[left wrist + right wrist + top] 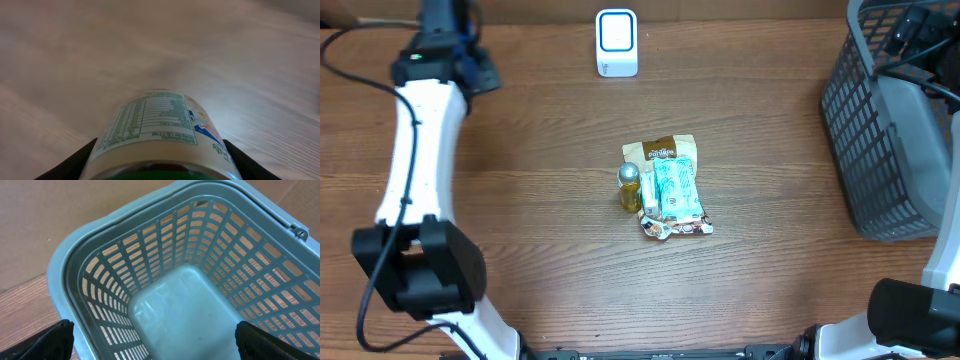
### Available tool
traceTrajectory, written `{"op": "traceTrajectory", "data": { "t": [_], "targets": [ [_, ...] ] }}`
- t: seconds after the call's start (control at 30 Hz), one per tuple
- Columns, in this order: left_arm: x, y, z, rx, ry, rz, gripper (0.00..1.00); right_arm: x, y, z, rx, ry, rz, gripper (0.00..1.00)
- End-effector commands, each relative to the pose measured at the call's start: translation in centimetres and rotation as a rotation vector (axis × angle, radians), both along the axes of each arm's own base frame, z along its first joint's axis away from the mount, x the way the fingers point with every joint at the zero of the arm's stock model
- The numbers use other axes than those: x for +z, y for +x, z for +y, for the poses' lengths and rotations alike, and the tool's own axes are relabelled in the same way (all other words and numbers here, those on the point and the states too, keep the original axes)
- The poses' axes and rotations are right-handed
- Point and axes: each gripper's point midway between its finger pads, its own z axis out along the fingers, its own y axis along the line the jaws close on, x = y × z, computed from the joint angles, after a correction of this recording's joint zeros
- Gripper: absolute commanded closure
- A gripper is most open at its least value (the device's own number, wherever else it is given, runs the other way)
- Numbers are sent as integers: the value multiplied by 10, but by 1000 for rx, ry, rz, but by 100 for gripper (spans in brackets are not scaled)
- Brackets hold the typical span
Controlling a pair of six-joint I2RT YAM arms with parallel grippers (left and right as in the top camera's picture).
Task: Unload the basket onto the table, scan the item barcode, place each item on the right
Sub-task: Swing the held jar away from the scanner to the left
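A labelled container point(155, 125) is clamped in the left pincer point(160, 165). In the left wrist view it fills the lower centre of the frame, with one dark finger point(75, 160) pressed to each side of it. A printed nutrition table and a blue and red mark are turned upward on its pale label, and the wooden desk point(75, 60) is blurred behind it. In the overhead view this arm is seen at the upper left of the frame, well apart from the white scanner point(617, 42), which stands at the top centre. The container itself cannot be made out there. At the centre of the overhead frame a snack packet point(665, 152), a small yellow bottle point(629, 188) and a pale green sachet pack point(675, 190) are gathered, touching one another. The grey basket point(865, 130) is placed at the right edge. The right pincer point(155, 340) is held above the basket's open mouth with its fingers spread wide apart and nothing between them.
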Motion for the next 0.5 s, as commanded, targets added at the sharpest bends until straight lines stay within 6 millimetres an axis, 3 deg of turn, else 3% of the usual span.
{"op": "traceTrajectory", "data": {
  "t": [0.0,0.23,0.33,0.47],
  "targets": [
    [-33,-12,44,130,-40,70,96,12,-2,-1,-10,-11,-31,0],
    [-95,-47,107,299,-194,201,96,12,-2,-1,-10,-11,-30,0],
    [-109,-69,133,370,-238,239,95,12,-2,-1,-10,-11,-30,0],
    [-111,-90,159,442,-268,248,92,12,-2,-1,-10,-11,-30,0]
  ]
}}
